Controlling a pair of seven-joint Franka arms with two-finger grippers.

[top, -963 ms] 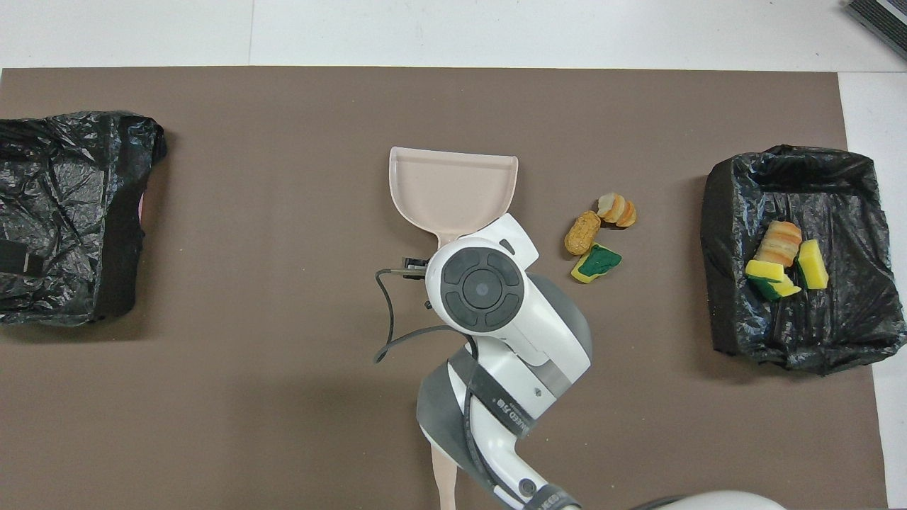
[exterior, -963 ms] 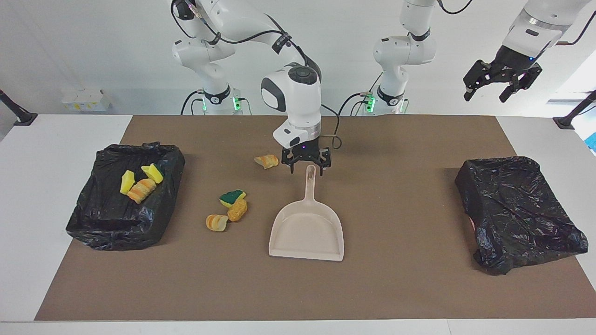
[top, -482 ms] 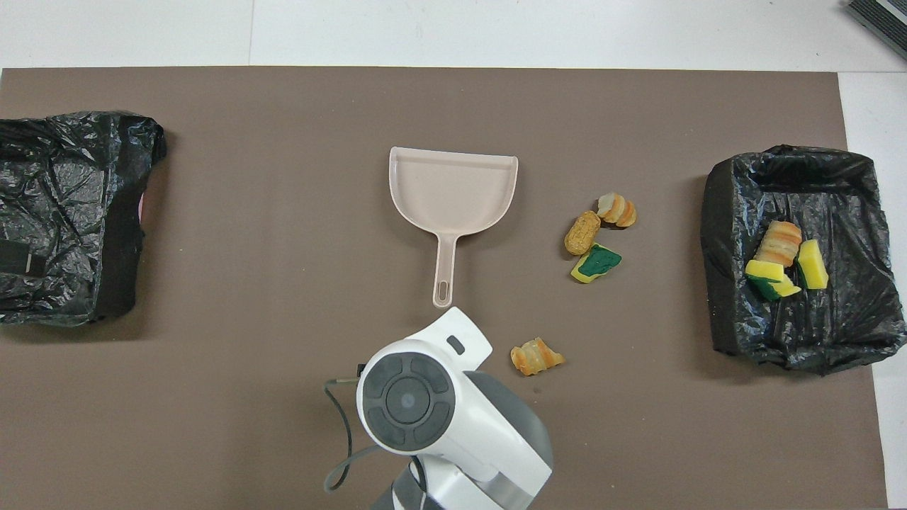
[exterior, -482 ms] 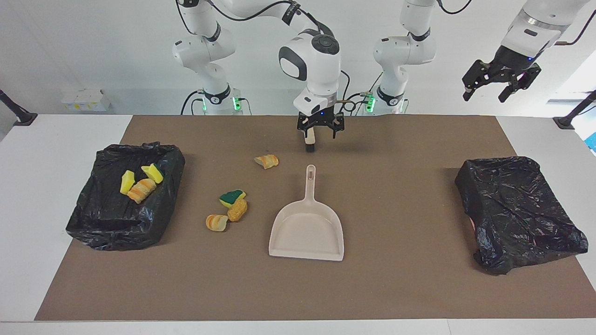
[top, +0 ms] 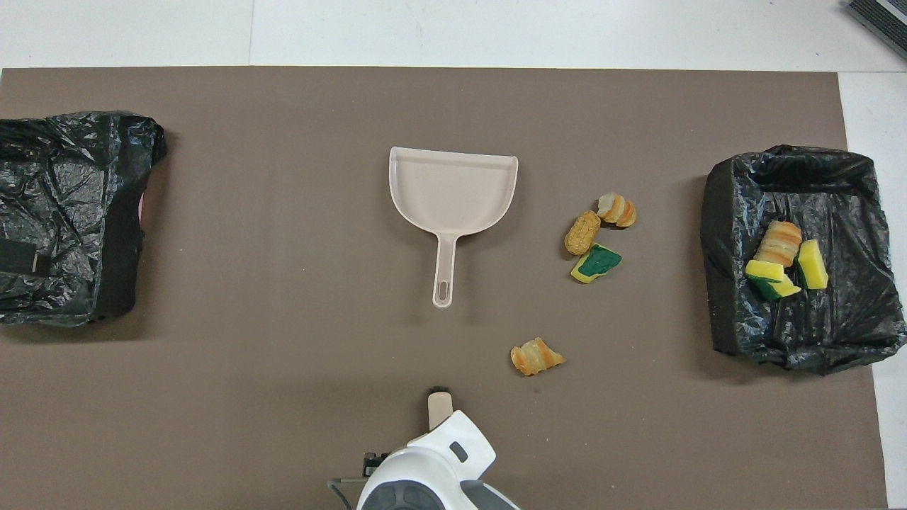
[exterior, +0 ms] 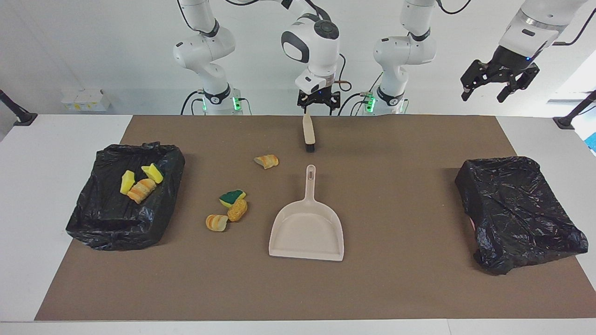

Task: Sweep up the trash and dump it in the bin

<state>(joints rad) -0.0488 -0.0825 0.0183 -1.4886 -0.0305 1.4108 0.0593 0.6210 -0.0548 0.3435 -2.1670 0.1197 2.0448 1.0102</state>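
A second ago my right tool (exterior: 318, 100) was above the dustpan (exterior: 307, 228) handle; it has since pulled back at about the same height to the top centre of the facing frame, fingers apart and holding nothing, hanging just above the handle end of the brush (exterior: 308, 135); the dustpan lies where it was, mouth toward the bottom of the frame. I read that as the pan being set down and the brush being next.

The trash is split: three pieces (exterior: 139, 184) already lie in the bin (exterior: 116, 232) at the left of the frame; a cluster of three (exterior: 230, 209) sits between that bin and the pan, and one bread-like chunk (exterior: 266, 161) lies above them, near the brush; so roughly half is still to sweep.

My left tool (exterior: 496, 83) waits high at the upper right, fingers apart; the second bin (exterior: 517, 209), at the right, shows no trash.

A brown mat (exterior: 396, 288) covers the white tabletop (exterior: 28, 209); a plain white wall stands along the top of the frame.
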